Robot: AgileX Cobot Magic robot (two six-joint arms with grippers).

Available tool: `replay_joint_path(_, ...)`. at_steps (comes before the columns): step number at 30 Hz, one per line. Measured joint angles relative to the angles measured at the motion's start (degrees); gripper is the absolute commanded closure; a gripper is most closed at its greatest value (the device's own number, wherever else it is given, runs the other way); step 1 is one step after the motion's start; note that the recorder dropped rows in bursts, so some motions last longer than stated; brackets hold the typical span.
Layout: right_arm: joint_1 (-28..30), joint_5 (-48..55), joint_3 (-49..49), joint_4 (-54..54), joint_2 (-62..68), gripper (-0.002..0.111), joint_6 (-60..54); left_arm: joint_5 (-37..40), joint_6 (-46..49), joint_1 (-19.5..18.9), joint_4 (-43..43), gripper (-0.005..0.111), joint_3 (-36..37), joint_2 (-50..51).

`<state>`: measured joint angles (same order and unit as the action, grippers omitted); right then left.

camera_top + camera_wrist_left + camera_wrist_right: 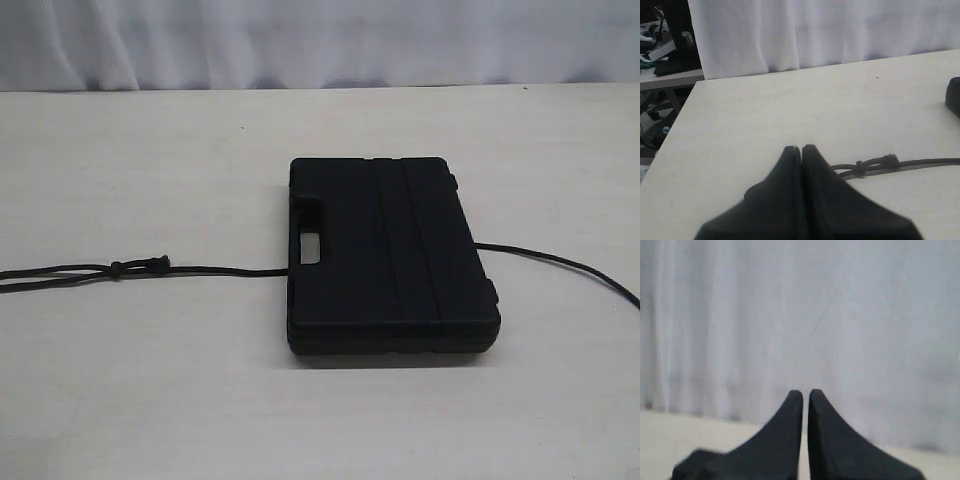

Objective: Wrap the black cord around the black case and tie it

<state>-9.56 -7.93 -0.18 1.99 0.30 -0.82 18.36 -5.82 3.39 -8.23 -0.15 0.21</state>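
The case (400, 250) lies flat on the table (150, 380), lid up, a little right of centre in the exterior view, with its slot (312, 240) facing left and ribs running across the lid. The cord (220, 270) lies nearly straight on the table and meets the case's left side just below the slot. Its knot (118, 267) sits well left of the case, and from there two strands run off the view's left edge. The cord shows again at the case's right side and curves away to the right edge. The stretch between is hidden by the case, so how it runs there cannot be told. The left gripper (801, 148) has its fingers pressed together and pinches nothing; it hangs over bare table near the knot but apart from it, with a corner of the case at the edge of its wrist view. The right gripper (806, 394) is closed to a hairline slit and holds nothing, pointing at the white curtain (840, 315) — only a strip of table and part of the case show below it.
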Motion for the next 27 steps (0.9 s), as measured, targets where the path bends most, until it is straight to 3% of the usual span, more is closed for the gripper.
replay_joint_path(3,0.0,-16.7,0.1,-0.2,0.0,0.104,3.4,0.0,0.0,0.0,0.0,0.107,0.0,0.0)
replay_joint_path(6,0.0,-30.8,0.1,-0.2,-0.1,0.104,14.7,0.0,0.0,0.0,0.0,0.107,0.0,0.0)
replay_joint_path(9,0.0,-34.4,-1.8,-0.2,-0.1,0.104,21.9,0.0,0.0,0.0,0.0,0.107,0.0,0.0)
replay_joint_path(13,0.0,-17.9,-12.8,3.4,0.8,0.095,24.7,0.0,0.0,0.0,0.0,0.107,0.0,0.0)
replay_joint_path(14,0.0,-13.4,-15.8,4.9,1.7,0.083,25.4,0.0,0.0,0.0,0.0,0.107,0.0,0.0)
replay_joint_path(16,0.0,2.6,-27.0,8.9,7.4,0.066,26.8,0.0,0.0,0.0,0.0,0.107,0.0,0.0)
replay_joint_path(18,0.0,17.5,-38.0,10.0,14.7,0.059,26.0,0.0,0.0,0.0,0.0,0.107,0.0,0.0)
replay_joint_path(20,0.0,33.0,-48.3,8.4,24.0,0.059,20.5,0.0,0.0,0.0,0.0,0.107,0.0,0.0)
replay_joint_path(22,0.0,45.4,-57.9,3.5,33.1,0.059,12.4,0.0,0.0,0.0,0.0,0.107,0.0,0.0)
replay_joint_path(24,0.0,57.1,-68.7,-8.7,44.6,0.059,-4.3,0.0,0.0,0.0,0.0,0.107,0.0,0.0)
replay_joint_path(27,0.0,64.9,-75.5,-23.3,54.9,0.059,-16.0,0.0,0.0,0.0,0.0,0.107,0.0,0.0)
